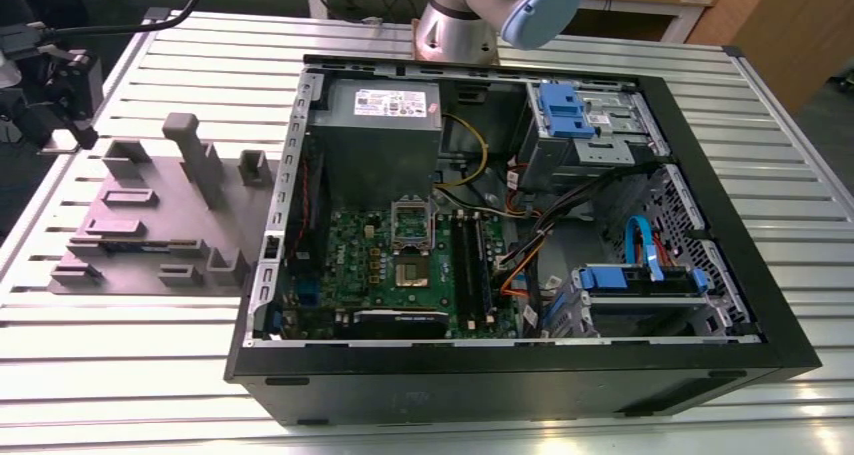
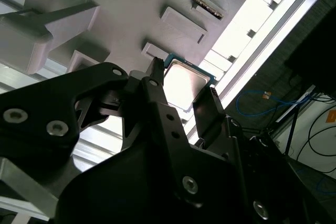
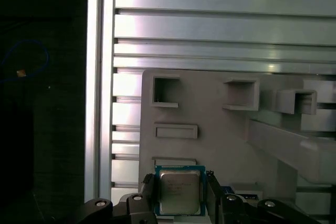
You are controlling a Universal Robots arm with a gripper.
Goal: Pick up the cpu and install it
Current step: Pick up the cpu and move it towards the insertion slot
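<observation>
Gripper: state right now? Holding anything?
Gripper: closed on the cpu, one finger against each side edge.

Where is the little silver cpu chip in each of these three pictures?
Exterior view: too small to tell apart on the grey fixture.
First wrist view: the cpu lies near the fixture's corner, at the tip of the gripper.
Second wrist view: the cpu shows as a bright square just past the gripper's tip.
Shared landmark: the grey fixture with its raised blocks.
</observation>
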